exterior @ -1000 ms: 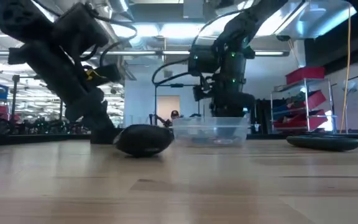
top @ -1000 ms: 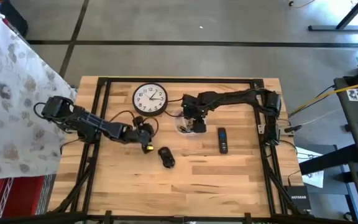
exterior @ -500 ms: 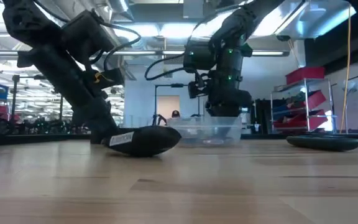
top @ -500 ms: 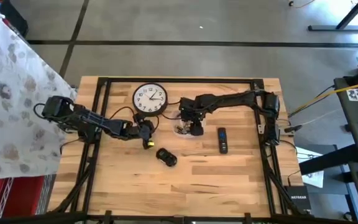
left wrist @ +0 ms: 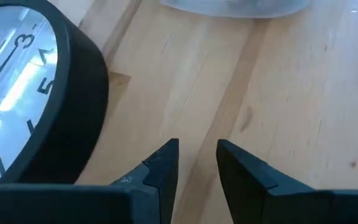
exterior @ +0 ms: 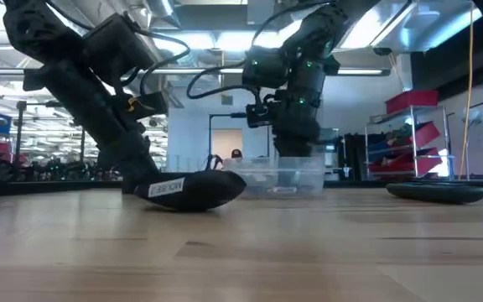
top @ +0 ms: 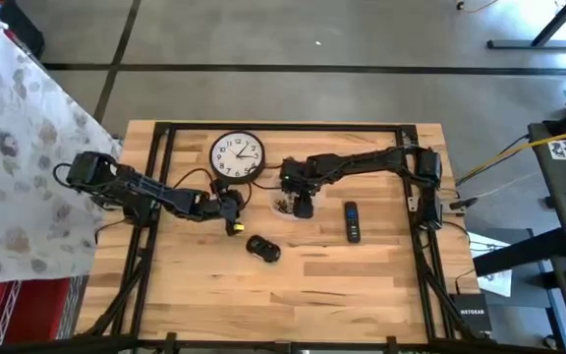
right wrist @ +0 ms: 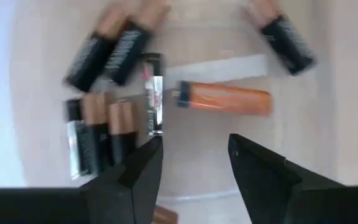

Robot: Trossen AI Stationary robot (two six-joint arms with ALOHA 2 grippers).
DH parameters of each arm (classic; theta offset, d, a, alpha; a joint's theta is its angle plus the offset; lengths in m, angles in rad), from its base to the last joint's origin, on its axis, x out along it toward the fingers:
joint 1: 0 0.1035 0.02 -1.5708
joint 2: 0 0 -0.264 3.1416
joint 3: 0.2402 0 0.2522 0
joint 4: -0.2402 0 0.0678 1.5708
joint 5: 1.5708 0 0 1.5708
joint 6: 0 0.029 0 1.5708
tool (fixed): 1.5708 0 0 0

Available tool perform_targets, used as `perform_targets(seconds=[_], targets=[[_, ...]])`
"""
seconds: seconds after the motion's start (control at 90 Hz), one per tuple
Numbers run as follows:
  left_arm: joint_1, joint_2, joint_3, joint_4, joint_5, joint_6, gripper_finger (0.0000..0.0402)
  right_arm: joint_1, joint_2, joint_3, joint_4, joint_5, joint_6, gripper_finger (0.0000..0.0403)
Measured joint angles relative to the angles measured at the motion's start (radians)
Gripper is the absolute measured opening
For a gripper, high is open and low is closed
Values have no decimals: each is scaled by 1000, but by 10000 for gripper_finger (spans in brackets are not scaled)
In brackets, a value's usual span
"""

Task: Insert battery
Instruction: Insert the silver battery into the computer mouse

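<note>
Dark right pincer [right wrist: 191,155] hangs parted above loose batteries [right wrist: 104,124].

The right gripper [right wrist: 191,155] hangs over the clear plastic tray [exterior: 296,174] with fingers apart; loose batteries [right wrist: 104,124] crowd one side, seemingly leaving bare floor beside the orange battery [right wrist: 225,99]. The round black wall clock [top: 237,156] blocks the table's far side. Bare wood lies between the black computer mouse [top: 262,248] and the black remote control [top: 352,220].
</note>
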Motion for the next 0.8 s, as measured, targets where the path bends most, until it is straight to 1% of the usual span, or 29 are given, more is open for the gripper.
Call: perform_targets(seconds=[0.244, 0.311, 0.722, 0.8], targets=[[0, 0, 0, 0, 0, -8, 95, 23, -1, 0, 22, -37, 1, 172], [0, 0, 0, 0, 0, -9, 95, 23, -1, -9, 53, -45, -6, 172], [0, 0, 0, -2, 0, -6, 95, 26, 1, -17, 103, -28, 37, 172], [0, 0, 0, -2, 0, -5, 95, 26, 2, -42, 144, -34, 36, 172]])
